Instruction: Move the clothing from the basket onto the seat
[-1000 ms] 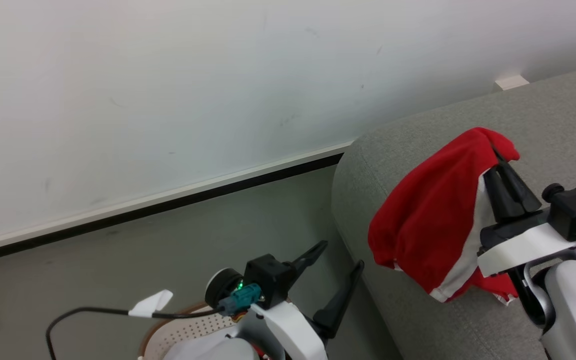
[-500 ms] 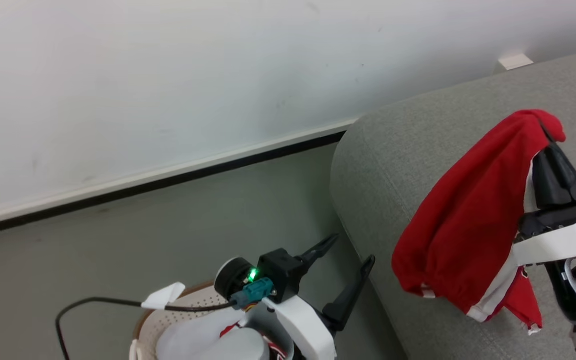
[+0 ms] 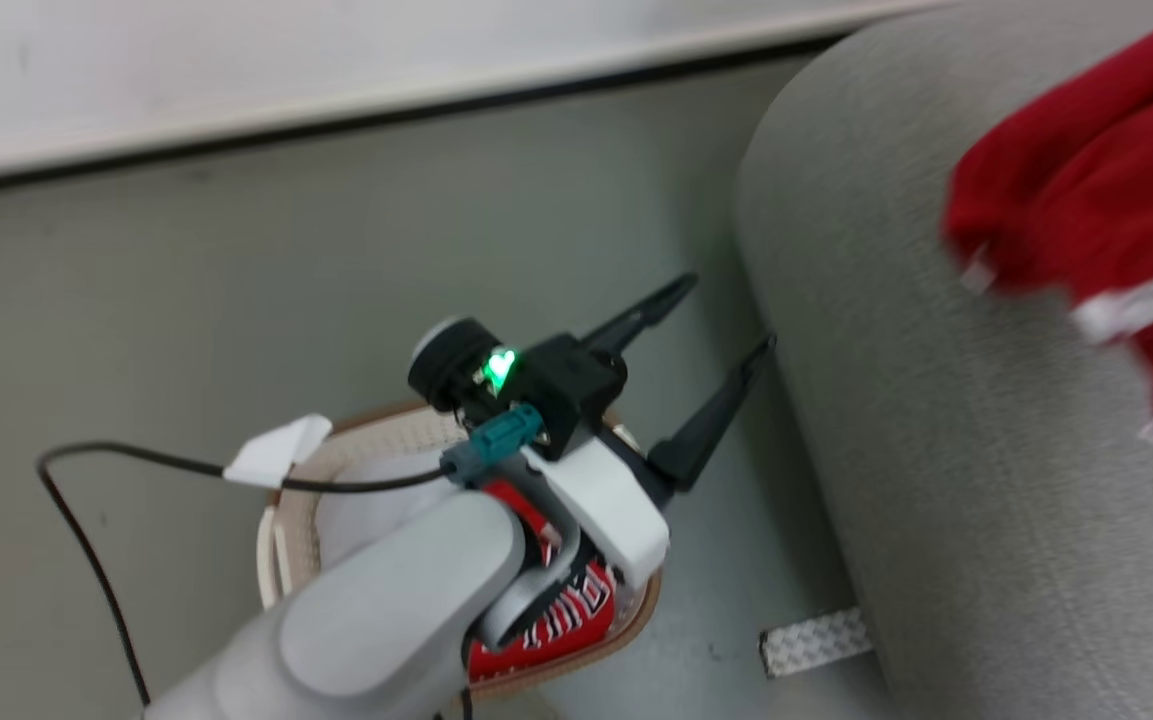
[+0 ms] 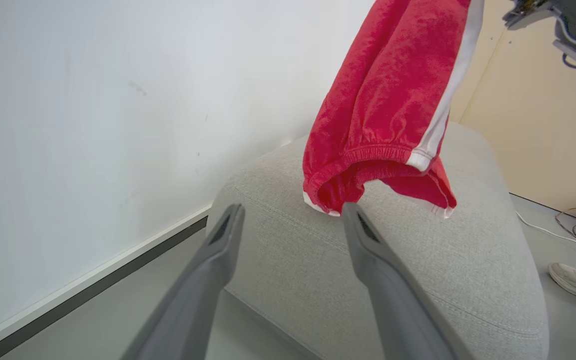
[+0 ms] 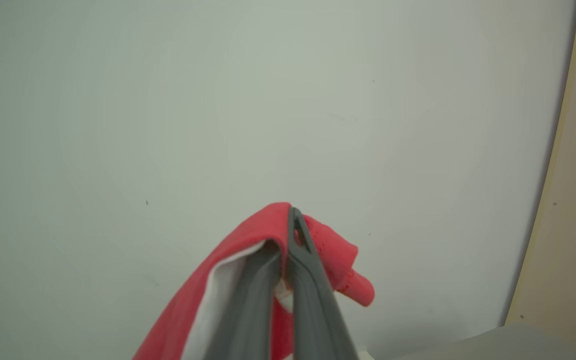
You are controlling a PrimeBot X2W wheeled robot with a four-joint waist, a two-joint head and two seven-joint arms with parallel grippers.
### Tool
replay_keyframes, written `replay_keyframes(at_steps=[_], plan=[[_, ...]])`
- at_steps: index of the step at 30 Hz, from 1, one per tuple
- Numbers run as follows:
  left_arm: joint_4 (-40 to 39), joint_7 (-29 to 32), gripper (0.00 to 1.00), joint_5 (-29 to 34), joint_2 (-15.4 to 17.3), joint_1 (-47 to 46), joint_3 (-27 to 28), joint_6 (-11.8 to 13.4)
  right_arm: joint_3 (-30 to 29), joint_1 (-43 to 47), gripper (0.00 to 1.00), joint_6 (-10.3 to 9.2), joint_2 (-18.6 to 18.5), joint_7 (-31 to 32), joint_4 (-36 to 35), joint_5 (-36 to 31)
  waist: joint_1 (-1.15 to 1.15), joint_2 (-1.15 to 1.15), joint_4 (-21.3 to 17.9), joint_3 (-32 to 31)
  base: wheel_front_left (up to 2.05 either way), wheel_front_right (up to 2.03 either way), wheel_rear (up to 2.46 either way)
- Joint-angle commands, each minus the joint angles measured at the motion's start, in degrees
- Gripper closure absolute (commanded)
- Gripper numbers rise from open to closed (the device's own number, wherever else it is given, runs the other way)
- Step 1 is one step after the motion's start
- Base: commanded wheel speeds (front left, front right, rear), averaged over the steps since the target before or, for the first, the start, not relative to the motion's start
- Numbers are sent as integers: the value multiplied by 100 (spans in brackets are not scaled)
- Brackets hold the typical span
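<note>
Seat (image 3: 936, 480): large grey sofa with a rounded arm, standing just beside the basket (image 3: 281, 545) on the floor.

Clothing: one red garment (image 4: 387, 95) with a white stripe hangs over the seat arm and is not yet laid down. A lettered jersey (image 3: 561, 620) lies in the basket.

Right gripper (image 5: 284, 245): jaws together, clamped on a top fold of the hanging garment.

Left gripper (image 3: 726, 315): jaws wide apart and empty, beyond the basket's rim.

Judgement: the cloth is light, soft and limp. Pinch a bunched fold deep, since thin edges may slide out.
</note>
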Motion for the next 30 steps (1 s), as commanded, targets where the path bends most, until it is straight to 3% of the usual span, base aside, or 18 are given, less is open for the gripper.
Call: replay_keyframes(at_steps=[1, 7, 12, 21, 22, 23, 24, 25, 26, 30], plan=[[-6, -5, 0, 91, 65, -117, 22, -26, -124, -208, 100, -14, -131, 17, 41, -83, -2, 0, 369, 654, 0, 0, 0], [-112, -6, 0, 171, 83, -522, 123, -74, -1014, -1312, 100, -14, -780, 365, 504, -303, -2, 0, 573, 1172, 0, 0, 0], [-179, 24, 0, 235, 82, -699, 138, -70, -1626, -1788, 100, -14, -1159, 489, 1286, -683, -2, 0, 671, 1488, 0, 0, 0], [-115, -45, 0, 180, 93, -539, 88, -8, -2605, -1141, 100, -14, -781, -115, 3078, -1514, -2, 0, 750, 1560, 0, 0, 0], [-103, -55, 0, 166, 103, -509, 88, 4, -2667, -1069, 90, -14, -708, -205, 3259, -1643, -2, 0, 740, 1526, 0, 0, 0], [-85, -74, 0, 145, 117, -472, 89, 10, -2723, -994, 62, -14, -622, -295, 3433, -1744, -2, 0, 723, 1479, 0, 0, 0], [-67, -86, 0, 121, 124, -431, 86, 21, -2766, -918, 27, -14, -553, -379, 3589, -1818, -2, 0, 707, 1423, 0, 0, 0], [-54, -91, 0, 118, 128, -406, 85, 27, -2798, -858, 10, -14, -496, -408, 3743, -1858, -2, 0, 688, 1364, 0, 0, 0], [-48, -104, 0, 99, 128, -386, 85, 39, -2820, -802, 0, -14, -464, -536, 3827, -1942, -2, 0, 667, 1298, 0, 0, 0], [-6, -192, 0, 24, 127, -256, 95, 66, -2691, -561, 0, -14, -178, -888, 3950, -2043, -2, 0, 585, 969, 0, 0, 0]])
